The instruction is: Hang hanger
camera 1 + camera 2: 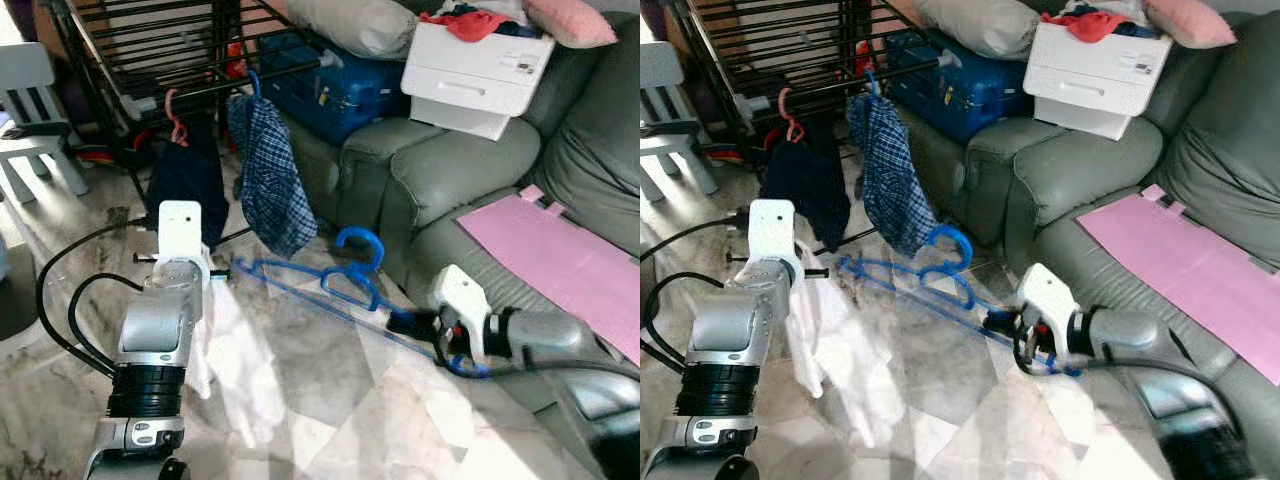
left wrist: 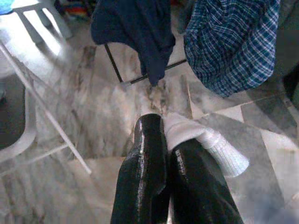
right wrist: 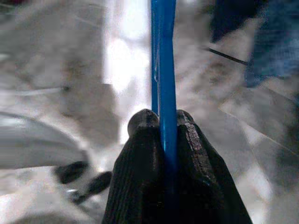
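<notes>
A blue plastic hanger [image 1: 345, 287] is held low over the marble floor in front of the sofa, its hook [image 1: 361, 243] pointing up. My right gripper [image 1: 407, 322] is shut on its sloping upper bar; in the right wrist view the bar [image 3: 163, 56] runs out from between the closed fingers [image 3: 145, 122]. My left gripper [image 2: 156, 127] is shut on a white garment [image 1: 235, 360], which hangs down from it beside the hanger's left end. The black drying rack [image 1: 180, 50] stands behind, carrying a navy garment [image 1: 185, 180] and a blue plaid shirt [image 1: 268, 170] on hangers.
A grey sofa [image 1: 450, 170] fills the right side, with a pink sheet [image 1: 560, 260] on its seat and a white box [image 1: 475, 70] on its arm. A blue suitcase [image 1: 330, 85] lies behind the rack. At far left stands a white chair [image 1: 35, 120].
</notes>
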You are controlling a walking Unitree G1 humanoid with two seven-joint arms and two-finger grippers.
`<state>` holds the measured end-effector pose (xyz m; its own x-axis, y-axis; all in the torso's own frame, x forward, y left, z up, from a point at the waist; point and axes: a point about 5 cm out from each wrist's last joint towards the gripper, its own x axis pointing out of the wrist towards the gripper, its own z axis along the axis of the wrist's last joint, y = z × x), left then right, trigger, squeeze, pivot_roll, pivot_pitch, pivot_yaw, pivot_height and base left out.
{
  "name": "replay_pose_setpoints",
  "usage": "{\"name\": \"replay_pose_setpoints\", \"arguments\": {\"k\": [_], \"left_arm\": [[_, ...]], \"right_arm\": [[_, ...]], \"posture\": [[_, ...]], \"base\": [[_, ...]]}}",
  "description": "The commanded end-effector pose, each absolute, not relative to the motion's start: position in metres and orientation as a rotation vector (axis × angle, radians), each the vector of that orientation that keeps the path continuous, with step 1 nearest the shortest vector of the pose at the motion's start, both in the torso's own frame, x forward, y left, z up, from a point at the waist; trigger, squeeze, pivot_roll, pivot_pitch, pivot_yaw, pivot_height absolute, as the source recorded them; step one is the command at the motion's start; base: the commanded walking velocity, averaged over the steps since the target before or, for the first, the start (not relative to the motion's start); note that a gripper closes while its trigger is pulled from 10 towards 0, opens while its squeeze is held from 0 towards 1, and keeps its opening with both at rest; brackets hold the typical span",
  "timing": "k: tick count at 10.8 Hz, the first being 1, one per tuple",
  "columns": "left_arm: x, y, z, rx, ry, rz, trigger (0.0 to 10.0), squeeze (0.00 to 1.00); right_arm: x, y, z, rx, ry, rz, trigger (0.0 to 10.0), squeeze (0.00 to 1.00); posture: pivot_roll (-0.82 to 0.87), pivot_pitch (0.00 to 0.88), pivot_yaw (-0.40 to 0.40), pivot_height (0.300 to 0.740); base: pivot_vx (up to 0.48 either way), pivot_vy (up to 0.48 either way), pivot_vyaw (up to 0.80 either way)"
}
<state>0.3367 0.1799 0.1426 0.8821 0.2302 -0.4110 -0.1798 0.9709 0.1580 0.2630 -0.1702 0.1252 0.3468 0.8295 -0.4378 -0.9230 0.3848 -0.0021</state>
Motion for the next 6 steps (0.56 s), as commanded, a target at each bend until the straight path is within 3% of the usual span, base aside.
{"name": "replay_pose_setpoints", "arguments": {"k": [1, 3, 6], "left_arm": [[0.343, 0.173, 0.155, 0.123, 0.386, 0.187, 10.0, 0.00], [0.345, 0.168, 0.160, 0.148, 0.359, 0.155, 10.0, 0.00], [0.338, 0.173, 0.165, 0.177, 0.336, 0.119, 10.0, 0.00]], "right_arm": [[0.257, -0.166, 0.130, -0.251, 0.409, 1.224, 10.0, 0.00], [0.246, -0.163, 0.125, -0.239, 0.466, 1.297, 10.0, 0.00], [0.262, -0.170, 0.115, -0.341, 0.489, 1.152, 10.0, 0.00]], "posture": [[-0.09, 0.000, 0.005, 0.740], [-0.09, 0.000, 0.006, 0.740], [-0.08, 0.000, 0.003, 0.740]], "base": [[0.000, 0.000, 0.00], [0.000, 0.000, 0.00], [0.000, 0.000, 0.00]]}}
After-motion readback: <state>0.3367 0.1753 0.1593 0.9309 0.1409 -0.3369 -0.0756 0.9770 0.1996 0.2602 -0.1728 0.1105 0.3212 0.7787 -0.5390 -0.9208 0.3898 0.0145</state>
